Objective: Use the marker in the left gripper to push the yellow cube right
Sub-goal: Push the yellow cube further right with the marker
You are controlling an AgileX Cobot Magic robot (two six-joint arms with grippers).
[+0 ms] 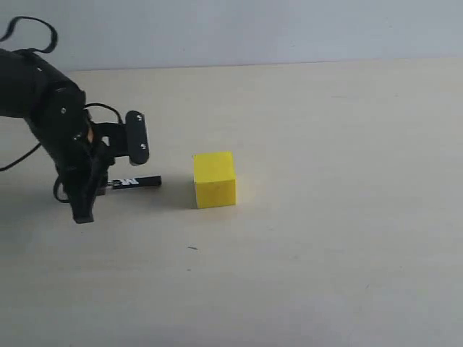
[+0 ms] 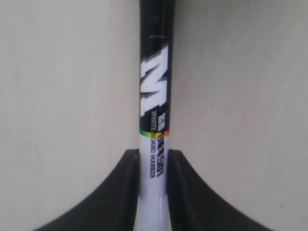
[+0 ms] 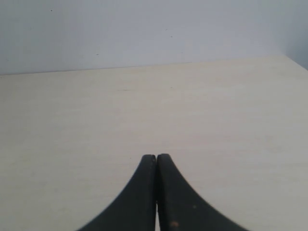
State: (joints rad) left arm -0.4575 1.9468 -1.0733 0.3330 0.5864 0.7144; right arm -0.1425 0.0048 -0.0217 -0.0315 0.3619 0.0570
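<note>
The yellow cube [image 1: 214,180] sits on the pale table, left of the middle in the exterior view. My left gripper [image 1: 101,186] is low over the table to its left, shut on the marker [image 1: 134,182]. The marker lies level, its black cap pointing at the cube, with a small gap between its tip and the cube's left face. In the left wrist view the marker [image 2: 155,96] runs between my black fingers [image 2: 126,183], gripped on its white barrel; the cube is out of that view. My right gripper [image 3: 156,157] is shut on nothing, over bare table.
The pale table [image 1: 325,238] stretches to the right of the cube up to a light wall [image 1: 253,29] at the back. A tiny dark speck [image 1: 192,248] lies in front of the cube.
</note>
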